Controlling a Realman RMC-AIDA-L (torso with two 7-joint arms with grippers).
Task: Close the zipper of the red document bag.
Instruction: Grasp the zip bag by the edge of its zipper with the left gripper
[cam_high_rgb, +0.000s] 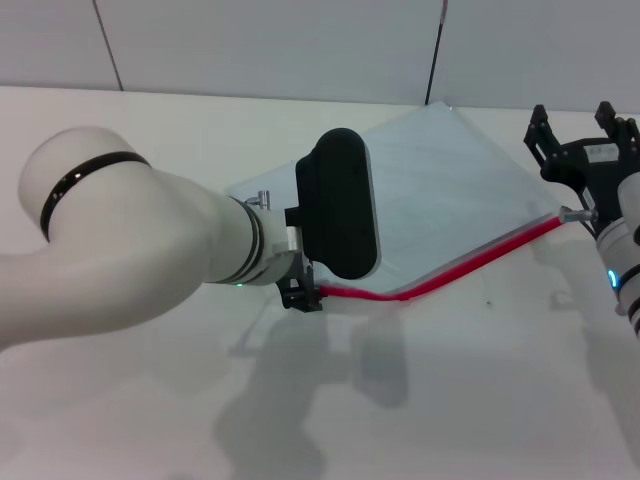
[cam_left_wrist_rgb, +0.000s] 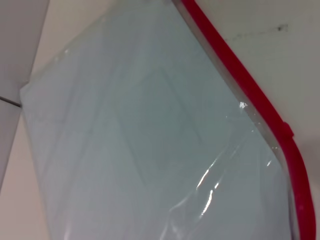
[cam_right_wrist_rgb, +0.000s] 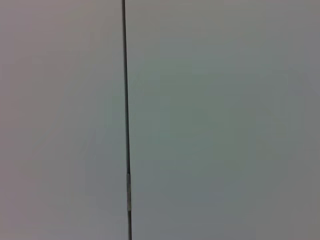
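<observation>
My left hand (cam_high_rgb: 300, 296) clamps the near end of the thin red zipper (cam_high_rgb: 470, 260), anchoring the flat translucent blue-grey document bag (cam_high_rgb: 440, 190) on the white bench (cam_high_rgb: 450, 400); my right hand (cam_high_rgb: 585, 150), fingers apart, sits at the zipper's far end.

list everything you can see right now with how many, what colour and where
document bag: one, translucent pale blue-grey, flat on the table, centre to far right.
zipper: one, bright red, along the bag's near long edge, bowed upward near its left end.
table: one, white, under everything.
wall panels: pale grey with dark seams, behind the table.
left gripper: one, black, at the zipper's left end.
right gripper: one, black, fingers pointing up and spread, beside the zipper's right end.
</observation>
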